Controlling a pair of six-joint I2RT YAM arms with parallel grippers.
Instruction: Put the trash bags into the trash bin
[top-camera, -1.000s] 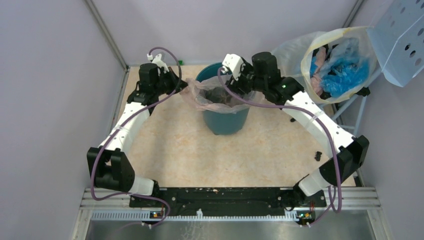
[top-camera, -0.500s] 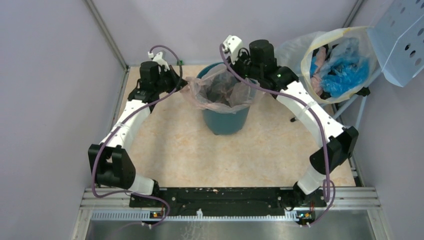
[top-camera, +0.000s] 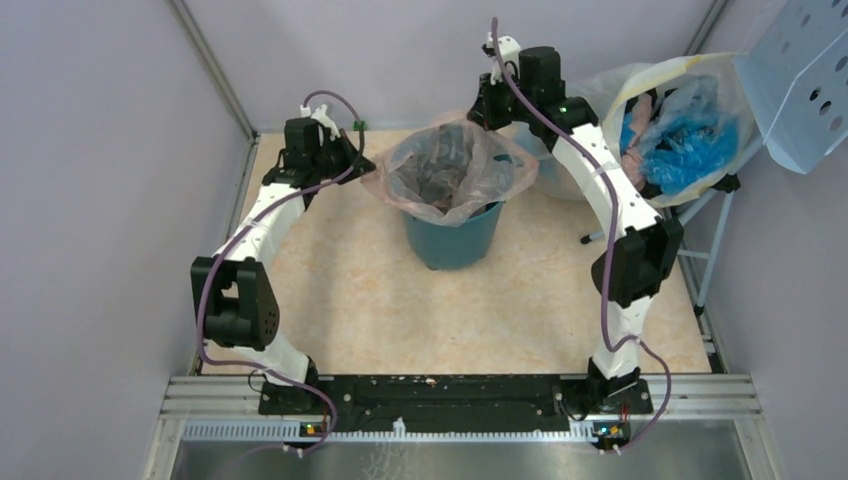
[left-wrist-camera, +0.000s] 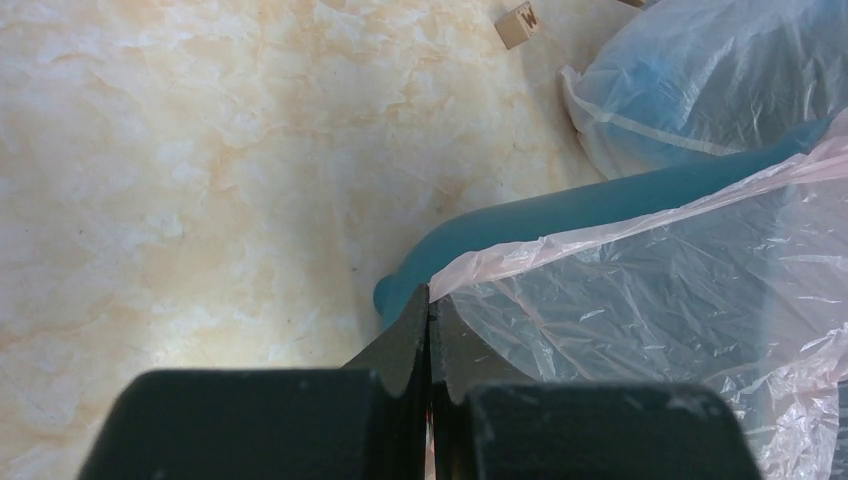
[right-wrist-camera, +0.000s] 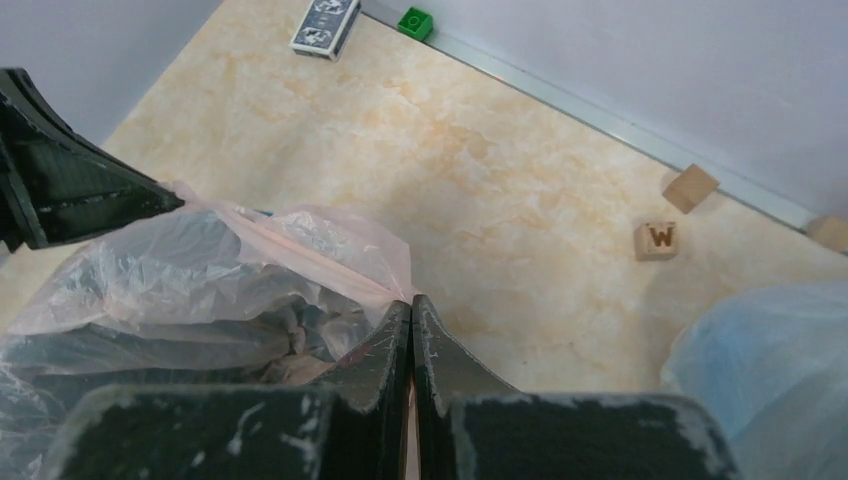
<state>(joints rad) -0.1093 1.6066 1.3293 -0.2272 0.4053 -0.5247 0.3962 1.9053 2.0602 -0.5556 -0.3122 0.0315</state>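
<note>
The pale pink trash bag (top-camera: 450, 165) hangs stretched wide open over the dark teal trash bin (top-camera: 452, 238), its bottom down inside the bin and its mouth raised above the rim. My left gripper (top-camera: 367, 166) is shut on the bag's left edge. In the left wrist view its tips (left-wrist-camera: 429, 300) pinch the pink film (left-wrist-camera: 650, 290) just beside the bin's rim (left-wrist-camera: 560, 215). My right gripper (top-camera: 489, 122) is shut on the bag's far right edge. In the right wrist view its tips (right-wrist-camera: 411, 305) clamp the bag (right-wrist-camera: 200, 270).
A big clear sack with a yellow rim (top-camera: 680, 120), holding blue bags, hangs at the back right beside a pale blue perforated panel (top-camera: 800, 80). Wooden blocks (right-wrist-camera: 657, 239), a green block (right-wrist-camera: 416, 22) and a card deck (right-wrist-camera: 325, 25) lie by the back wall.
The right gripper has shut on the bag's edge and moved back, pulling the mouth wider. The left gripper keeps its hold and has shifted slightly.
</note>
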